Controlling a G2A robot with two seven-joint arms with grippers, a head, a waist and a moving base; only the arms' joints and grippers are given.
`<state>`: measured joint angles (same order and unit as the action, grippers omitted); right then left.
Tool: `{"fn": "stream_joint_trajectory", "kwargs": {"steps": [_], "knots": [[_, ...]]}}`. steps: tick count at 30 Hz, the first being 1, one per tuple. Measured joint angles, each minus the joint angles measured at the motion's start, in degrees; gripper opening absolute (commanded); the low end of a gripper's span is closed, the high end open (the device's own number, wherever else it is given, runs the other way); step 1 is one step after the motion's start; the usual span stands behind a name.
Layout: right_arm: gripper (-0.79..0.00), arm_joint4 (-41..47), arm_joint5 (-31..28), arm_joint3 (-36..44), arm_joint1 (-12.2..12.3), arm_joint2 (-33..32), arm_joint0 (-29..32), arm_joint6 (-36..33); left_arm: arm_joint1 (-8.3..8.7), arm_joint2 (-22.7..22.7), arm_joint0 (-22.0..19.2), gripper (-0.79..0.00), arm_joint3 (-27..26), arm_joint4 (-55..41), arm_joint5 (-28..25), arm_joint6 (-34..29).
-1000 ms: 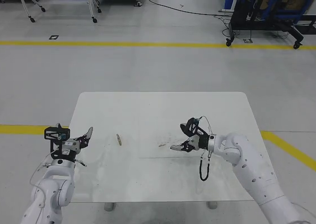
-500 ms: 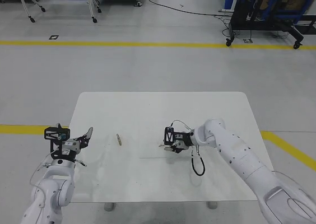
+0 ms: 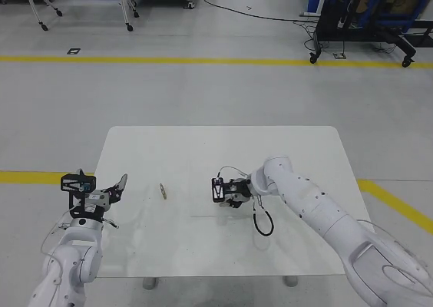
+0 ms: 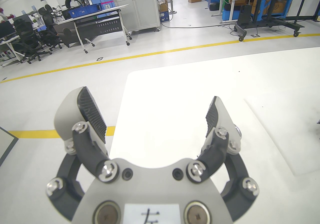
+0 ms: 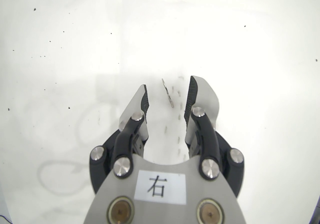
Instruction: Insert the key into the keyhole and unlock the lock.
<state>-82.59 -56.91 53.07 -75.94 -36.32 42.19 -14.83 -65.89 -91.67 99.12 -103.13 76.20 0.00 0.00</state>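
Right gripper (image 5: 169, 86): spread open, clasping nothing, low over the middle of the white rectangular table (image 3: 293, 153). Straddles a thin silvery metal key (image 5: 168, 93) lying on the tabletop between the ribbed pads (image 5: 190, 94), touching neither. Long axis roughly in line with the fingers, slightly skewed, pointing toward the robot's left; blade end cannot be told. Left gripper (image 4: 150, 102): wide open, empty, at the table's left edge. Small brownish oblong object (image 3: 163, 191) between the two grippers, well apart from the key.
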Motion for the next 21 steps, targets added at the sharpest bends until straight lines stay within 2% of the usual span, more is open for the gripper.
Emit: {"fn": "stream_joint_trajectory", "kwargs": {"steps": [3,6,8,21], "knots": [[-0.548,-0.21,0.16,-1.22,-0.74,1.17,-0.65,0.17,0.0,0.0,0.0,0.0,0.0,0.0,0.0,0.0],[-0.653,-0.24,0.18,-2.34,-1.31,1.89,-1.28,0.91,0.0,0.0,0.0,0.0,0.0,0.0,0.0,0.0],[-0.785,-0.43,0.08,-2.9,-1.58,2.22,-1.68,1.56,0.0,0.0,0.0,0.0,0.0,0.0,0.0,0.0],[-0.785,-2.0,0.13,-2.9,-1.49,1.8,-2.26,5.39,0.0,0.0,0.0,0.0,0.0,0.0,0.0,0.0]]}}
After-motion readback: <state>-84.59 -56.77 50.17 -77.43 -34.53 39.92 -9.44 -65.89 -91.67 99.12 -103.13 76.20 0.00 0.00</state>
